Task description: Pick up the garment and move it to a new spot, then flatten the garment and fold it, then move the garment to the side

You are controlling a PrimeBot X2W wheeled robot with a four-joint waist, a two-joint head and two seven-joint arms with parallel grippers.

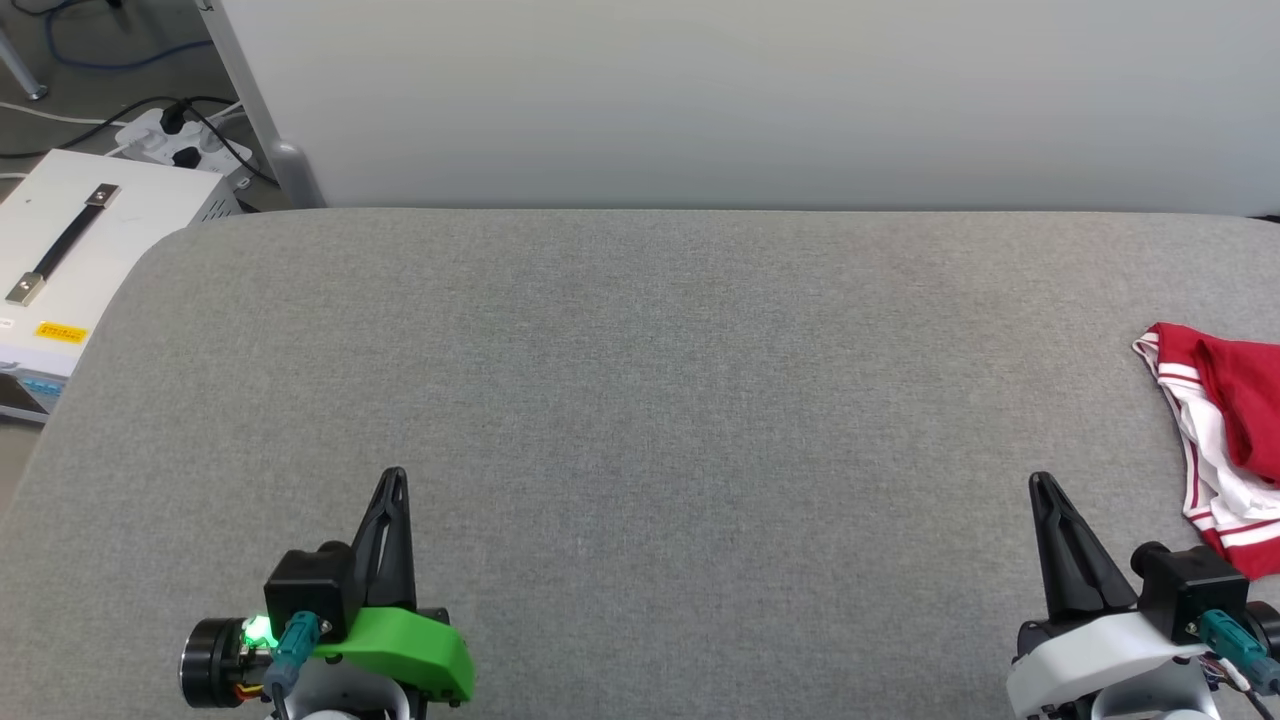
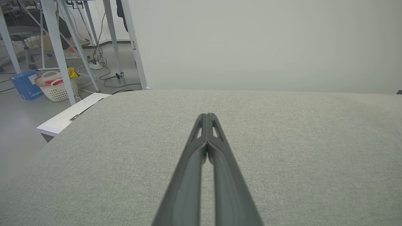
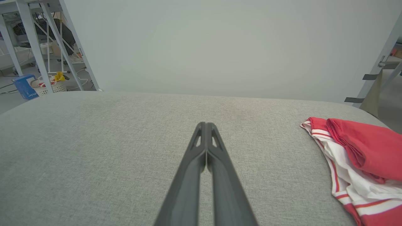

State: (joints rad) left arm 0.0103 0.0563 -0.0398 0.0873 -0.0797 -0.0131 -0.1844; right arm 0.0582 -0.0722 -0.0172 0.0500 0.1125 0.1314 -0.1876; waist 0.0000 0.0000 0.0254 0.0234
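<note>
Left hand (image 1: pixel 393 476): at the near-left of the tabletop (image 1: pixel 640 400), fingers pointing away from the robot. In the left wrist view both fingers (image 2: pixel 188 169) run pressed together to the tip. Clenched, nothing between them. Green wrist cover (image 1: pixel 405 645), green LED lit beside it.

Right hand (image 1: pixel 1040 482): mirror pose at the near-right, with a white wrist cover (image 1: pixel 1100 655). In the right wrist view its fingers (image 3: pixel 224 175) meet at the tip. Also clenched on nothing. Both hands are over the grey fabric; cannot tell whether they touch it.

Garment (image 1: pixel 1225 430): folded at the right edge of the tabletop, partly cut off by the head view's edge. It lies to the right of the right hand and slightly beyond it, close but apart, and well apart from the left hand. In the right wrist view the garment (image 3: pixel 355 147) has a red fold lying on top of white cloth with red-striped trim. Folded in layers, fairly flat.

The grey fabric tabletop has rounded corners, and a pale panel (image 1: pixel 700 100) stands along its far edge.

Off the tabletop to the left, on the floor: a white case (image 1: pixel 70 240) with a black strap handle, and a power strip (image 1: pixel 180 145) with plugged cables behind it. The left wrist view also shows a white basket (image 2: pixel 58 89) and a blue box (image 2: pixel 25 85) among frame legs.
</note>
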